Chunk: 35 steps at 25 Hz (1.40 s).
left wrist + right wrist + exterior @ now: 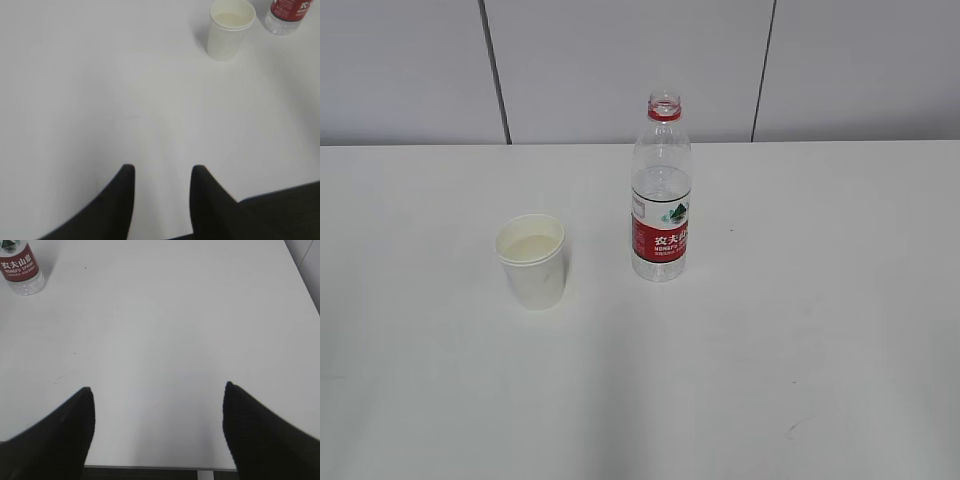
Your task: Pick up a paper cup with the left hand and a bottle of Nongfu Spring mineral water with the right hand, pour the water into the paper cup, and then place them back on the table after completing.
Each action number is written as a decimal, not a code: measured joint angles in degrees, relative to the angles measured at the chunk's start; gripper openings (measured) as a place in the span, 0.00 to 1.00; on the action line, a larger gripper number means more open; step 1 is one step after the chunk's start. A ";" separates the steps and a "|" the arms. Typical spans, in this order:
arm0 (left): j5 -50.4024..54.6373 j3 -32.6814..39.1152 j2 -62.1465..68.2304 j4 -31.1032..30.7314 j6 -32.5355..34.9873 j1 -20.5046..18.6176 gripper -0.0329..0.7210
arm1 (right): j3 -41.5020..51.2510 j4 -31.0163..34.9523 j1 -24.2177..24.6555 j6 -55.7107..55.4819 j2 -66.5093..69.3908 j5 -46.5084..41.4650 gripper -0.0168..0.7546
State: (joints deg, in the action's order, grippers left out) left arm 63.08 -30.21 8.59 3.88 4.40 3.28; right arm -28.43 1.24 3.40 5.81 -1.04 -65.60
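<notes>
Fingers of the left hand [161,172] stand apart with nothing between them, only bare table [100,100] showing in the gap. From that wrist the cup [230,29] sits far off at about one o'clock, upright, with the bottle [289,16] just beyond it toward two o'clock, cut off by the frame edge.

Fingers of the right hand [157,390] are spread wider still, also empty, hovering near the table's front edge. From there the bottle's base and red label sit far away at about eleven o'clock.

Seen from the front, neither hand appears. The cup [533,260] stands left of centre, white, with pale contents inside. At its three o'clock, near but not touching, the bottle [661,190] stands upright, uncapped, a red ring at its neck. Clear water [661,200] seems to fill much of it; the level is hard to tell.
</notes>
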 joint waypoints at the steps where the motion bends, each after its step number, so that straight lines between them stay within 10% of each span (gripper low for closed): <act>1: 0.00 0.00 0.00 0.00 0.00 0.00 0.36 | 0.00 -0.04 0.00 0.04 0.00 0.00 0.78; 35: 0.00 0.00 0.00 0.00 0.00 0.00 0.36 | 0.00 -0.16 0.00 0.13 0.00 0.00 0.78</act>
State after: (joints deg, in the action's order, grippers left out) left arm 63.08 -30.21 8.59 3.88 4.40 3.28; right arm -28.43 1.08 3.40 5.94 -1.04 -65.60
